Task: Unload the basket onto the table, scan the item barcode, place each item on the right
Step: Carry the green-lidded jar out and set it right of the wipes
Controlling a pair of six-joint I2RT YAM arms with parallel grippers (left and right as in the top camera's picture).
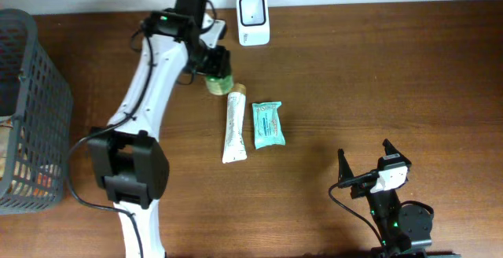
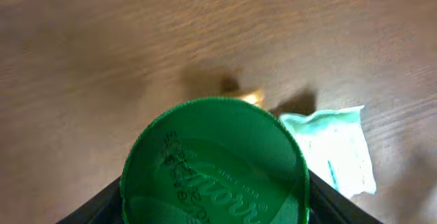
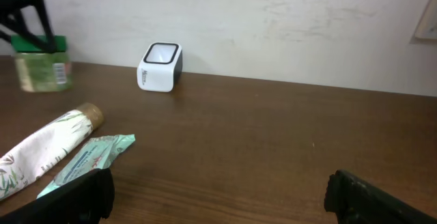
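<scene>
My left gripper [image 1: 213,61] is shut on a small jar [image 1: 218,78] with a green lid [image 2: 215,162] and pale green contents. It holds the jar lifted, a little left of and nearer than the white barcode scanner [image 1: 253,9] at the table's back edge. In the right wrist view the jar [image 3: 42,67] hangs left of the scanner [image 3: 160,67], whose window faces up. The lid fills the space between the black fingers [image 2: 92,207] in the left wrist view. My right gripper [image 1: 365,167] rests open and empty at the front right.
A white tube [image 1: 234,126] and a teal wipes packet [image 1: 267,124] lie side by side mid-table, just in front of the jar. A grey wire basket [image 1: 35,93] holding items stands at the left edge. A wall runs behind the scanner.
</scene>
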